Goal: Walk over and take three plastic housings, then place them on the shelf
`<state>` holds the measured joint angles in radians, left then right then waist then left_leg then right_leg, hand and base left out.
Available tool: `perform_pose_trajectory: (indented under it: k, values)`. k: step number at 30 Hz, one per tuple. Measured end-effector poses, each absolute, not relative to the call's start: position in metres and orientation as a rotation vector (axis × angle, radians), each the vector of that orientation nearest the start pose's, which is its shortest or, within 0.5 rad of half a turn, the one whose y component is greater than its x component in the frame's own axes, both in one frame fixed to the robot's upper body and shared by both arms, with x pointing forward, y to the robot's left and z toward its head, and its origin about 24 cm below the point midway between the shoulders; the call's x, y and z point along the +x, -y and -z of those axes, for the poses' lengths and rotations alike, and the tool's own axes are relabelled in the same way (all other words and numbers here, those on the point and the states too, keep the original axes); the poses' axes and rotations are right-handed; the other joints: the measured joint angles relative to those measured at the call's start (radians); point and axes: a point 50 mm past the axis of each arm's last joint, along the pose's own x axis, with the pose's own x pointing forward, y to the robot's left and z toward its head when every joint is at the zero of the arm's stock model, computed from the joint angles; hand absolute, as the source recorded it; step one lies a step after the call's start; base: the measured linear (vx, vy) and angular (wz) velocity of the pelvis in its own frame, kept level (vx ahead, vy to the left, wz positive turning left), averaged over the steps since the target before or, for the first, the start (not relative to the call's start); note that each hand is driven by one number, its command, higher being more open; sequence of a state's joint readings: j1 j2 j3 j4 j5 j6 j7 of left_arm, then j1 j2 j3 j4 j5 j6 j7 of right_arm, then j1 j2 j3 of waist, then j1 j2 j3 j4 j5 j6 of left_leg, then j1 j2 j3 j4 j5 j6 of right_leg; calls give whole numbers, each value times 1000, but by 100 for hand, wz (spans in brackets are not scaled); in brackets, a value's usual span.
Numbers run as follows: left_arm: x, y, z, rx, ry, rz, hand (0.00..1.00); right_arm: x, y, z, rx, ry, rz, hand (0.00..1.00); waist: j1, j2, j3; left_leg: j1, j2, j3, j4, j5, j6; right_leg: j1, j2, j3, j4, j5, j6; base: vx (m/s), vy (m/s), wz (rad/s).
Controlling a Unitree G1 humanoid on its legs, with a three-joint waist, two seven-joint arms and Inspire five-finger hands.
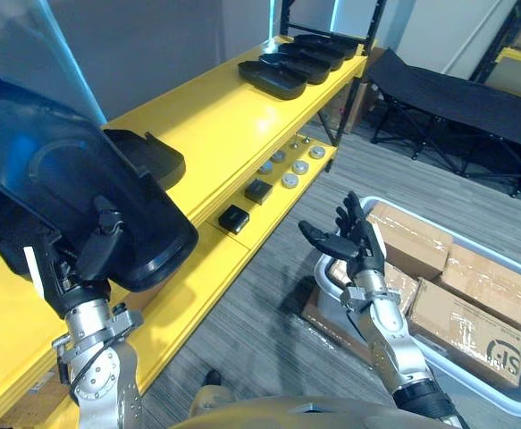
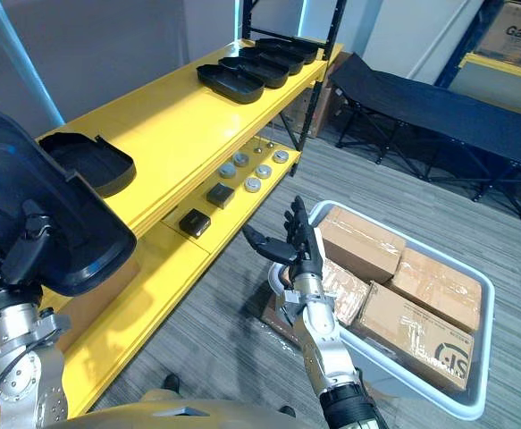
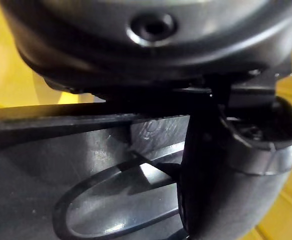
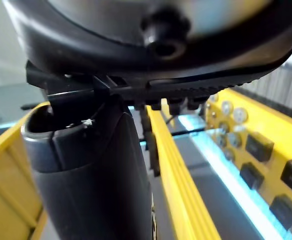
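Note:
My left hand (image 1: pixel 72 259) is shut on a large black plastic housing (image 1: pixel 72 188), held tilted up above the near end of the yellow shelf (image 1: pixel 197 116). Its inner face (image 3: pixel 85 190) shows close in the left wrist view, past the thumb. Another black housing (image 1: pixel 144 156) lies on the shelf's top level just behind it. Several more black housings (image 1: pixel 287 67) sit in a row at the far end. My right hand (image 1: pixel 354 237) hangs open and empty over the floor beside the shelf, fingers straight.
A grey bin (image 1: pixel 510 295) of cardboard boxes (image 1: pixel 466 313) stands on the floor right of my right hand. The lower shelf level carries small black blocks (image 1: pixel 234 218) and round metal parts (image 1: pixel 289 166). A dark folding cot (image 1: pixel 457 98) stands beyond.

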<state>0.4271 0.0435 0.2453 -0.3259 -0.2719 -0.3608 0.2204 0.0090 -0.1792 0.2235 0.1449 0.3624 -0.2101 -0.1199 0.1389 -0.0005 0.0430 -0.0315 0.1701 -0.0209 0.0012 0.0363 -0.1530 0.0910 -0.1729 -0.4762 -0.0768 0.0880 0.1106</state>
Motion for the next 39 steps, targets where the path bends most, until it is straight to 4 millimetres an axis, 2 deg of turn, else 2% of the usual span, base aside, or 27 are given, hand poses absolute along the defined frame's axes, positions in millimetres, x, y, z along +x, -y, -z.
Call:
perform_pose_trajectory:
  k: [2,3,5,6,8,9,10,11,12,13,14,16,19,21,25,29,30,31,32,34,35,36,37,38,39]
  values:
    - [143,-248,-68,-92,280,-575,0,246,138,-22,183,-1,-85,100,4,3,2,-47,-3,-14,54,-12,9,6,-2,-35,7,-15,-2,-17,3,59]
    - [147,-246,-67,-104,269,-549,0,246,139,-21,180,-4,-85,100,-8,3,5,-106,-9,5,122,-16,28,27,-7,-102,9,-22,1,-20,21,110]
    - [151,-244,-67,-105,262,-504,0,247,143,-18,170,-13,-65,100,-9,3,12,-137,-8,74,165,-11,54,51,-16,-163,28,-32,13,6,56,125]
    - [150,-242,-66,-108,254,-459,0,247,148,-18,151,-16,-40,100,4,4,29,-132,-12,103,156,5,61,70,-33,-211,69,-58,25,21,62,102]
    - [147,-242,-63,-132,242,-450,0,248,149,-20,115,-5,-28,100,24,7,32,-132,-29,87,115,23,70,65,-48,-222,100,-84,20,0,86,86]
    - [148,-242,-64,-151,249,-438,0,249,151,-22,96,8,-14,100,21,8,51,-128,-46,67,95,41,80,62,-66,-220,153,-139,11,-18,90,82]
    - [149,-242,-65,-150,253,-430,0,249,151,-22,91,13,-10,100,19,9,58,-126,-49,65,94,43,85,60,-67,-206,168,-152,8,-52,61,97]
    - [151,-240,-66,-145,260,-391,0,248,153,-22,93,20,6,100,10,7,73,-126,-65,38,89,53,94,41,-69,-129,230,-211,-9,-62,36,70]
    - [152,-239,-67,-142,263,-367,0,247,153,-21,97,18,15,100,2,3,76,-124,-77,20,82,59,96,31,-69,-88,259,-238,-14,-67,7,114]
    - [157,-234,-70,-128,270,-291,0,242,156,-18,111,11,45,100,-15,-7,82,-109,-106,-21,55,85,93,30,-69,-4,303,-277,-27,-29,-18,93]
    - [160,-231,-71,-124,276,-256,0,240,158,-16,115,10,60,100,-17,-10,84,-102,-114,-33,40,101,88,32,-69,23,310,-281,-27,-16,-25,93]
    - [168,-218,-75,-126,303,-154,0,239,161,-15,132,11,91,100,-17,-13,87,-100,-125,-48,13,132,84,31,-72,40,316,-290,-5,-26,-28,39]
    - [171,-205,-74,-152,301,-96,0,238,161,-17,135,27,75,100,-29,-5,93,-100,-116,-35,18,136,85,33,-63,49,287,-268,30,-60,-27,-10]
    - [172,-203,-73,-160,297,-95,0,238,162,-19,136,46,67,100,-35,-1,97,-98,-103,-15,19,135,83,27,-53,72,277,-264,34,-88,-16,-33]
    - [172,-204,-73,-168,295,-131,0,236,166,-25,138,95,66,100,-51,13,113,-103,-81,29,45,105,82,-2,-45,109,290,-268,28,-101,-2,-28]
    - [172,-203,-74,-167,305,-138,0,237,167,-34,136,143,53,100,-59,16,135,-141,-70,90,143,55,95,-16,-73,115,324,-283,16,-30,44,-2]
    - [172,-203,-76,-162,322,-141,0,237,165,-40,144,174,47,100,-56,20,155,-172,-63,112,264,-7,110,-9,-83,121,362,-308,25,8,86,-8]
    - [172,-203,-76,-161,324,-142,0,237,164,-42,146,181,45,100,-55,18,161,-175,-65,116,302,-33,110,-1,-89,124,378,-321,34,57,116,-8]
    - [172,-203,-76,-159,325,-143,0,237,162,-45,155,196,39,100,-53,13,160,-189,-72,119,368,-86,110,9,-106,126,399,-343,43,64,91,3]
    - [176,-203,-80,-154,349,-130,0,236,159,-53,178,245,32,100,-45,1,167,-220,-77,130,486,-157,137,28,-131,125,409,-367,32,135,221,12]
    - [178,-202,-83,-137,363,-115,0,235,160,-56,184,272,38,100,-40,7,160,-227,-83,174,553,-220,180,58,-144,118,424,-384,25,200,238,15]
    - [178,-203,-84,-126,368,-112,0,235,161,-57,183,279,45,100,-39,-1,158,-220,-94,178,562,-244,170,63,-158,119,463,-401,-8,239,196,41]
    - [180,-204,-87,-104,380,-103,0,234,160,-58,192,294,48,100,-47,-20,151,-219,-126,159,577,-274,174,-15,-211,147,660,-361,-49,249,199,64]
    - [182,-205,-90,-88,392,-92,0,234,160,-59,193,299,46,100,-55,-31,145,-209,-153,146,564,-281,186,-96,-243,192,807,-268,-83,248,213,70]
    - [183,-208,-92,-74,401,-88,0,234,159,-59,195,303,44,100,-57,-35,144,-196,-163,134,547,-281,192,-126,-249,220,864,-219,-90,298,182,63]
